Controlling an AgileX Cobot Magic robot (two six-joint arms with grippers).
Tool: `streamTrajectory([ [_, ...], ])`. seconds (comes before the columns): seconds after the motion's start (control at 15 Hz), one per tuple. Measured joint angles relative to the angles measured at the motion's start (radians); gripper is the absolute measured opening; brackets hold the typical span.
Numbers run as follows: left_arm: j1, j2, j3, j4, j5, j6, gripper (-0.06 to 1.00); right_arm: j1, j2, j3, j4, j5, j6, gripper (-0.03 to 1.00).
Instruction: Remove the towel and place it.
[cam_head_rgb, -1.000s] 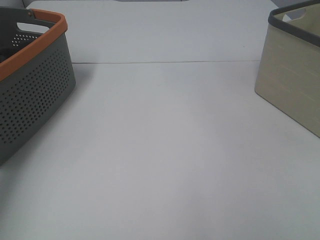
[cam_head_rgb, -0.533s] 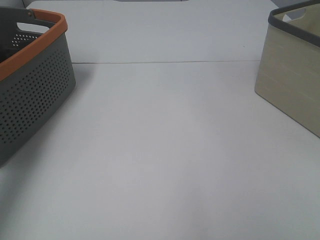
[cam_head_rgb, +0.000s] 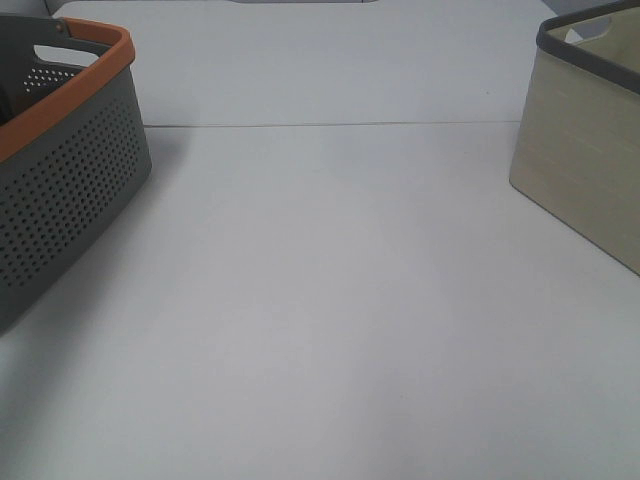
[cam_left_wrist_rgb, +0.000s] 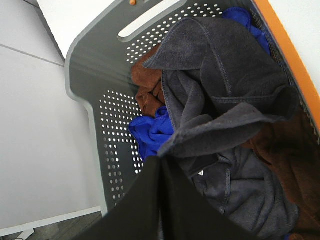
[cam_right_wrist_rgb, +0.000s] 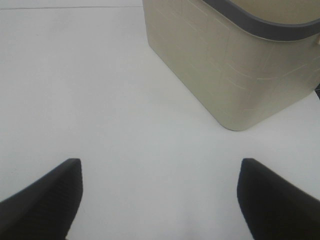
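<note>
Left gripper (cam_left_wrist_rgb: 160, 167): jaws together, tips pinching a raised fold of the towel (cam_left_wrist_rgb: 225, 85). The towel is in the grey basket (cam_left_wrist_rgb: 95, 65) with the orange rim, lying on top of the pile, its small white label (cam_left_wrist_rgb: 200, 173) just beside my fingers. A brown cloth (cam_left_wrist_rgb: 147, 95) and a blue cloth (cam_left_wrist_rgb: 152, 132) sit under it against the perforated wall.

Right gripper (cam_right_wrist_rgb: 160, 167): jaws wide apart, nothing between them, over the bare white table (cam_head_rgb: 330, 300). The beige bin (cam_right_wrist_rgb: 225, 75) stands ahead of it.

Neither of my arms shows in the high view, only the basket far left and the bin far right, well apart.
</note>
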Motion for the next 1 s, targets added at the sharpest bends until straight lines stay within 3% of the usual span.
streamTrajectory([
  [0.27,0.0,-0.022,-0.095,-0.048,0.027,0.001,0.0,0.0,0.0,0.0,0.0,0.0,0.0,0.75],
  [0.4,0.0,-0.031,-0.221,-0.09,0.067,0.001,0.0,0.0,0.0,0.0,0.0,0.0,0.0,0.75],
  [0.47,0.0,-0.032,-0.357,-0.135,0.115,0.001,0.0,0.0,0.0,0.0,0.0,0.0,0.0,0.75],
  [0.73,0.0,-0.033,-0.529,-0.181,0.214,0.019,0.0,0.0,0.0,0.0,0.0,0.0,0.0,0.75],
  [0.87,0.0,-0.033,-0.587,-0.254,0.231,0.055,0.0,0.0,0.0,0.0,0.0,0.0,0.0,0.75],
  [1.0,0.0,-0.033,-0.605,-0.393,0.234,0.136,0.0,0.0,0.0,0.0,0.0,0.0,0.0,0.75],
])
